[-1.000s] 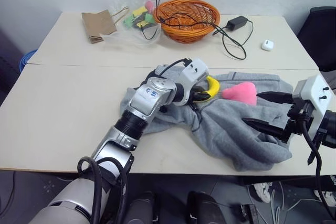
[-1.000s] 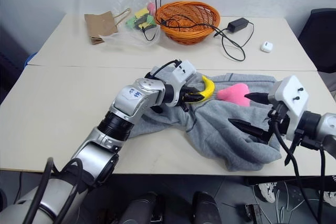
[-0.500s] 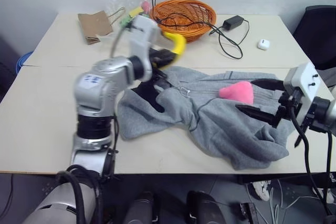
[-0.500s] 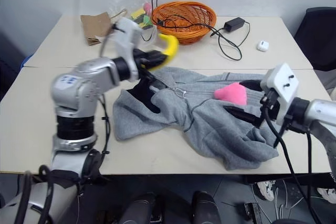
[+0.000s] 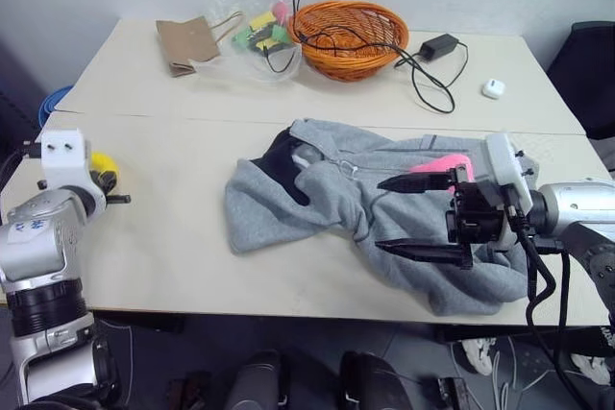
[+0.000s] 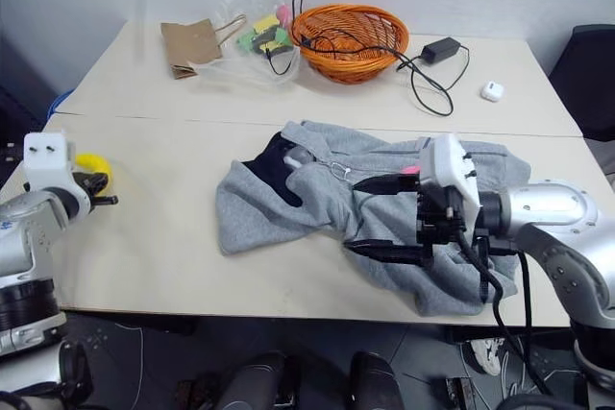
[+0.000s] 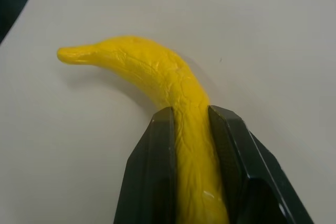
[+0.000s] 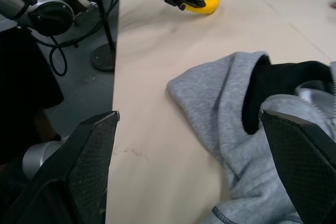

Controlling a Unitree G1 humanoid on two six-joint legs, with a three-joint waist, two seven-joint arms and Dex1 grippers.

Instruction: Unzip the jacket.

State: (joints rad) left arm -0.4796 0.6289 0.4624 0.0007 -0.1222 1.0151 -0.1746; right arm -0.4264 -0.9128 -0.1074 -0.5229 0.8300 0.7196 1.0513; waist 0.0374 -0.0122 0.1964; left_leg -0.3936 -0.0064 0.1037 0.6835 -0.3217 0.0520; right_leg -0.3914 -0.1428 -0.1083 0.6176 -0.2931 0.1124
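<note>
Setting: pale beige surface [image 5: 173, 247] of two butted tops against a white wall.

Rear items: orange wicker basket [image 5: 347, 36] with a black cable draped over it; black power adapter [image 5: 439, 46]; small white case [image 5: 493, 88]; brown paper bag [image 5: 187, 43]; clear plastic bag of coloured bits [image 5: 252, 28].

Task item: jacket [image 5: 336, 204], heather-grey fleece, lying crumpled at the centre-right of the near top, dark collar lining turned up toward the left end. The zipper [image 5: 338, 166] appears closed, its metal pull just visible below the collar. A pink plush toy [image 5: 440, 164] rests on the jacket, partly behind the right arm.

Left end effector [image 7: 190, 129]: clenched on a yellow toy banana [image 7: 157, 77], held out over the far left edge of the surface, well apart from the jacket.

Right end effector [image 5: 415, 218]: released, fingers spread wide, hovering above the jacket's right half and pointing toward the collar.

Step in hand, by judgement: clearing clutter off the garment; unzipping not yet begun.

Next move calls for: setting the banana down, removing the plush, pinning the collar with one end effector, pinching the small pull with the other.
</note>
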